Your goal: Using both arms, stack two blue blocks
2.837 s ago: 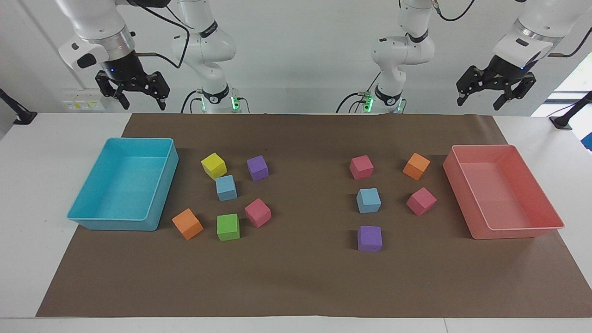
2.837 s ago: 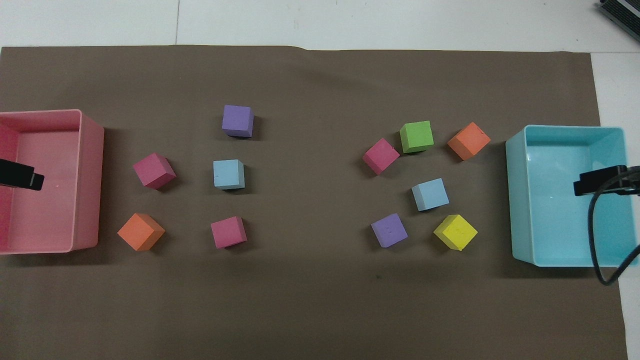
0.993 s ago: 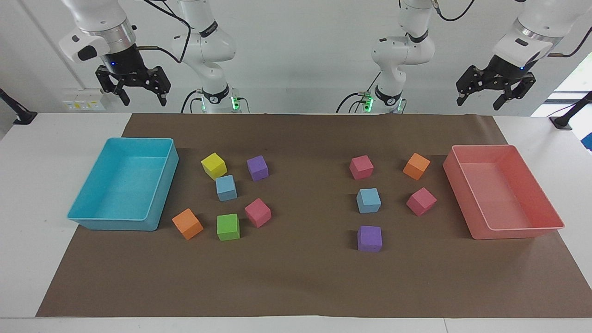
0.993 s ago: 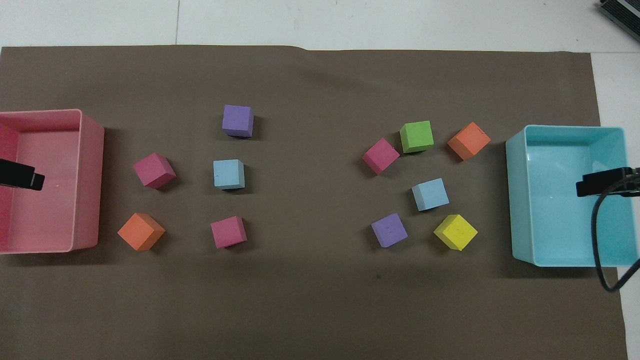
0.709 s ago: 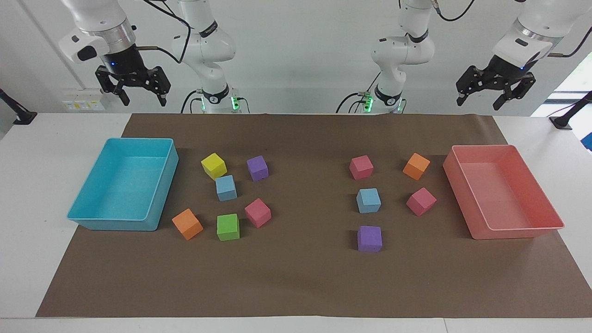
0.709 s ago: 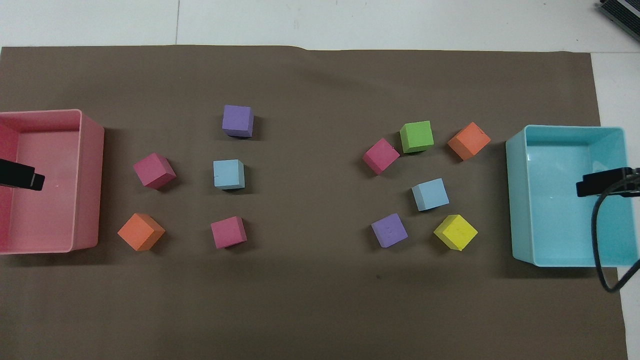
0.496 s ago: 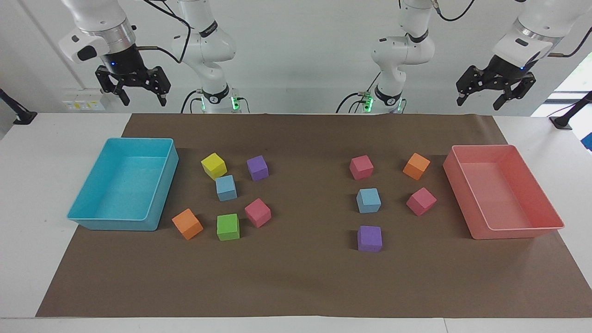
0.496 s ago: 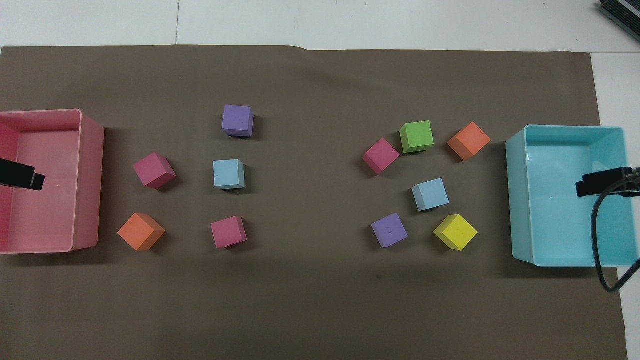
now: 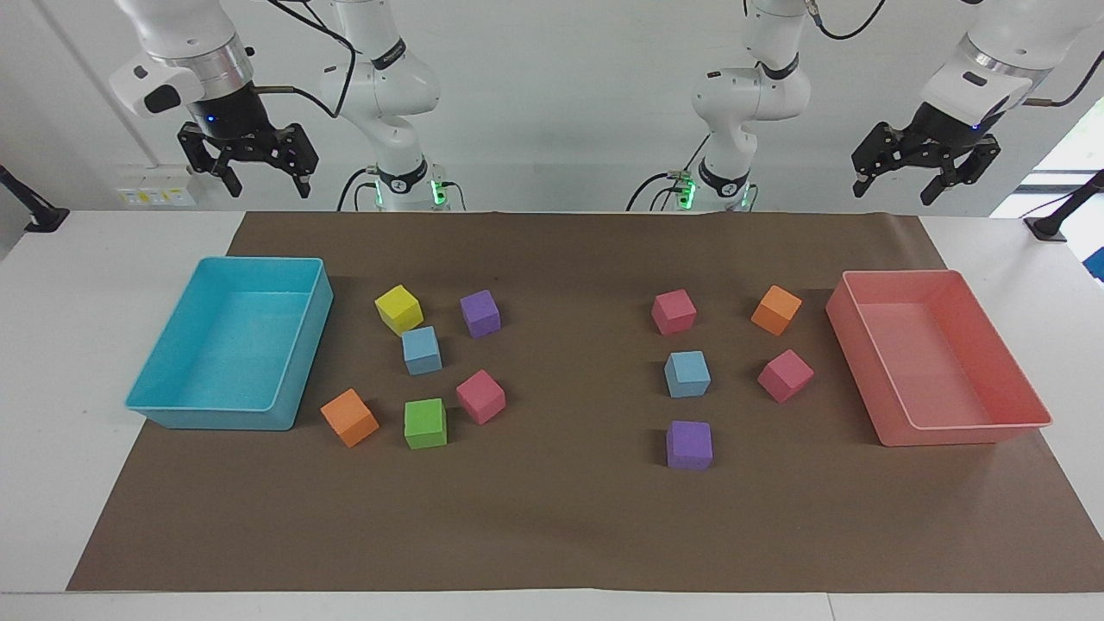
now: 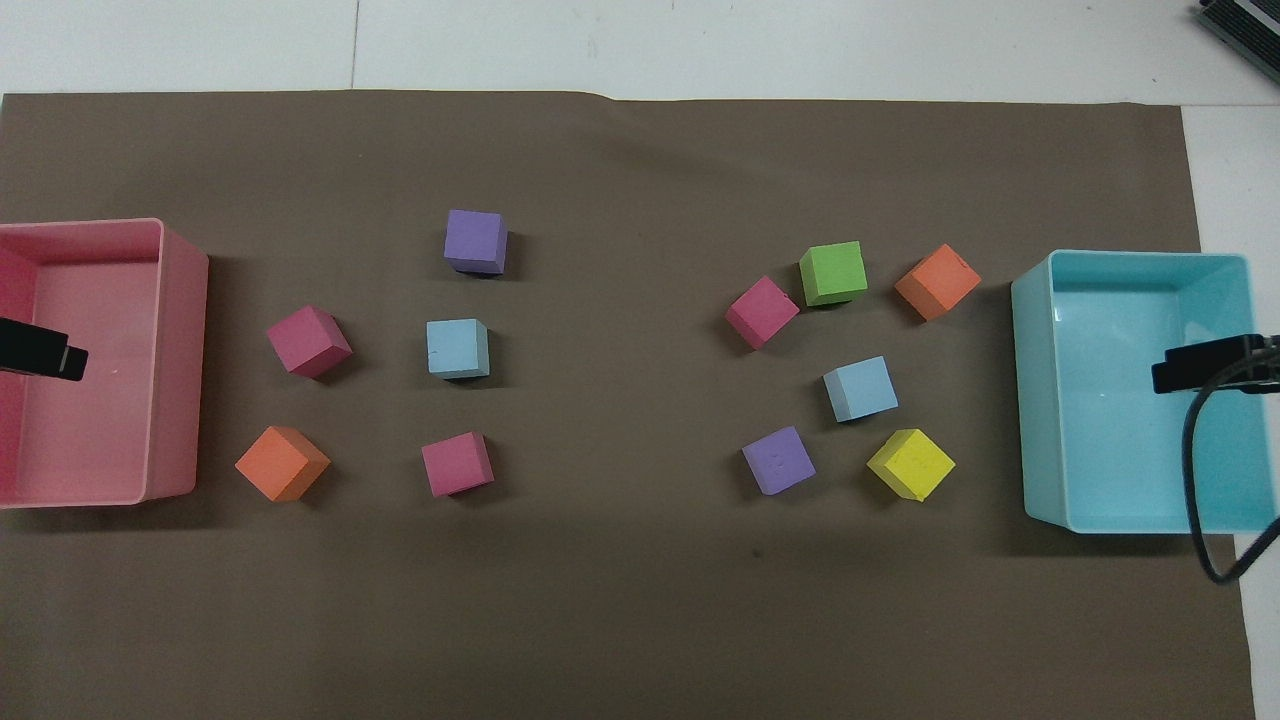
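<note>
Brown paper mat (image 9: 552, 517) on a white table, white wall at the top – two blue blocks lie apart, unstacked.

In the facing view, one blue block (image 9: 422, 350) sits left of centre, turned slightly askew; the other blue block (image 9: 687, 374) sits right of centre, nearly square to the mat. Cubes have no long axis. Also three pink cubes, two purple, two orange, one yellow, one green – plus two trays. Right gripper (image 9: 247, 164) upper left and left gripper (image 9: 925, 164) upper right hang high, jaws spread wide, holding nothing.
</note>
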Robot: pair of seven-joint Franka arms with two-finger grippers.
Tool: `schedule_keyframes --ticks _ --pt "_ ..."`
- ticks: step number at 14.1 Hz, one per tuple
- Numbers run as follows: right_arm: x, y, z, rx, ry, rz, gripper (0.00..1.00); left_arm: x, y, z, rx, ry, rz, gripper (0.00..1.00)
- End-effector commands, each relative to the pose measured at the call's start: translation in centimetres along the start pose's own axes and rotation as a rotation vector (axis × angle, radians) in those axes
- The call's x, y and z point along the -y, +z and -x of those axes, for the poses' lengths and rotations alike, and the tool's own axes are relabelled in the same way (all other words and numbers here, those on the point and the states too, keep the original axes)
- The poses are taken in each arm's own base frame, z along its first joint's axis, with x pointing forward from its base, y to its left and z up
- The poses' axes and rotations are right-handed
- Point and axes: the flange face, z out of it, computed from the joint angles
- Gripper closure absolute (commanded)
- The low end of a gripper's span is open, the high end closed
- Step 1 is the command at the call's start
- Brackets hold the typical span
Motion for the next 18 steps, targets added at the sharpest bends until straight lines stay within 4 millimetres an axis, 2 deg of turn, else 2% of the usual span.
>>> schedule_keyframes --ticks 1,9,14,18 --pt "-0.2 -0.3 0.4 0.0 -0.014 -0.014 0.0 0.2 -0.1 0.8 -0.006 -0.014 0.008 0.0" --pt "-0.2 -0.3 0.4 0.0 -0.014 -0.014 0.0 0.3 0.1 1.0 0.007 -0.015 0.01 0.0" --pt "-0.2 -0.3 0.4 0.0 -0.014 -0.014 0.0 -1.2 0.0 0.9 0.007 0.015 0.008 0.0" --pt "0.0 -0.3 0.5 0.003 -0.022 -0.014 0.0 0.3 -0.2 1.0 -0.002 -0.007 0.011 0.0"
